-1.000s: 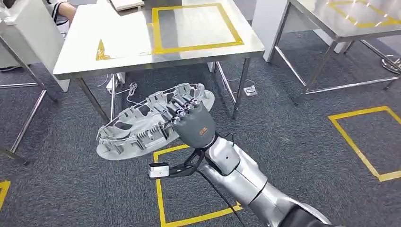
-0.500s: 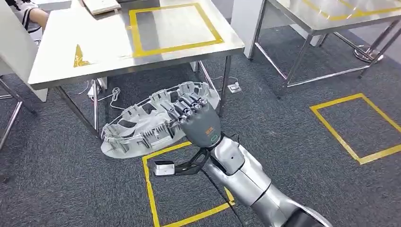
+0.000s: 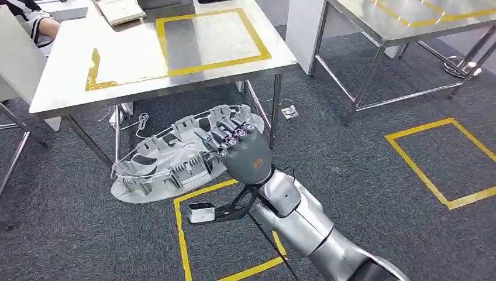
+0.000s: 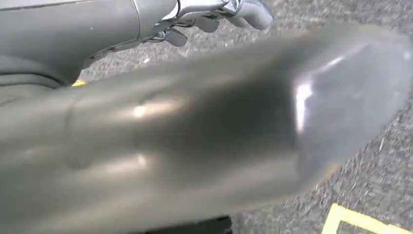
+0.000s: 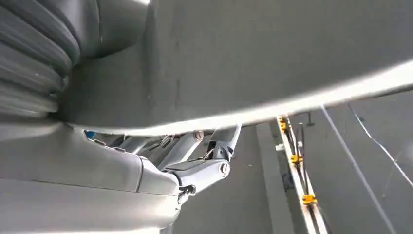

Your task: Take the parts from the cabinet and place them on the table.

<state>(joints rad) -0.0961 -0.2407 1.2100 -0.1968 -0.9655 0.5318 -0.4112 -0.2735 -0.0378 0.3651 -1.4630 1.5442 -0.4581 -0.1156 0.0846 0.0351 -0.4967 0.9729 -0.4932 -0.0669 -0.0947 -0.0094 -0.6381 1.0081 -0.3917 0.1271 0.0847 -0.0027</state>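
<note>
The part [image 3: 175,158] is a large oval moulded piece in pale grey plastic, flat and smooth underneath, with ribs, tabs and open cut-outs across its upper face and a thin raised rim around the edge. It is carried roughly level, upper face up, in the air above the grey carpet, gripped at its near right edge. Its long axis runs from lower left to upper right. It hangs in front of the steel table [image 3: 64,88], lower than the tabletop, its far end near the table's front right leg.
</note>
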